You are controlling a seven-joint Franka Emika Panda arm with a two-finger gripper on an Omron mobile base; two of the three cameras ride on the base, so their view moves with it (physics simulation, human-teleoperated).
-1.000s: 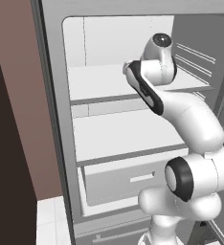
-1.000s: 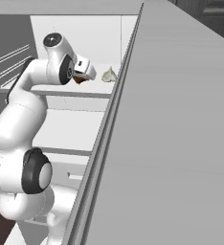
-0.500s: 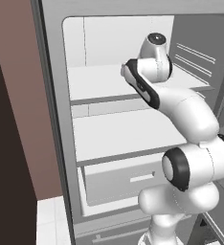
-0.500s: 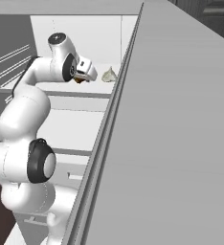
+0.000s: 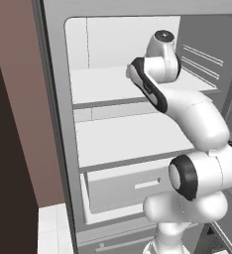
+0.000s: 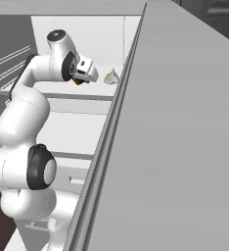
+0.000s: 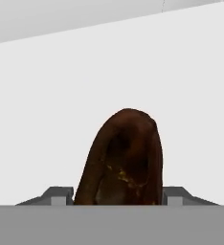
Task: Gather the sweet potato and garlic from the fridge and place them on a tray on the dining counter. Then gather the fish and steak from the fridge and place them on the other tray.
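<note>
You are reaching into the open light-grey fridge, over its upper white shelf. The dark brown, knobbly sweet potato lies on that shelf toward its right edge, and the pale, pointed garlic bulb sits just beside it, nearer the right wall. The gripper has 1 grey finger on each side of the potato; whether they already press it, I cannot tell. Close evenly on the middle of it, then lift straight up so the garlic is not knocked. No writing or brand can be read.
</note>
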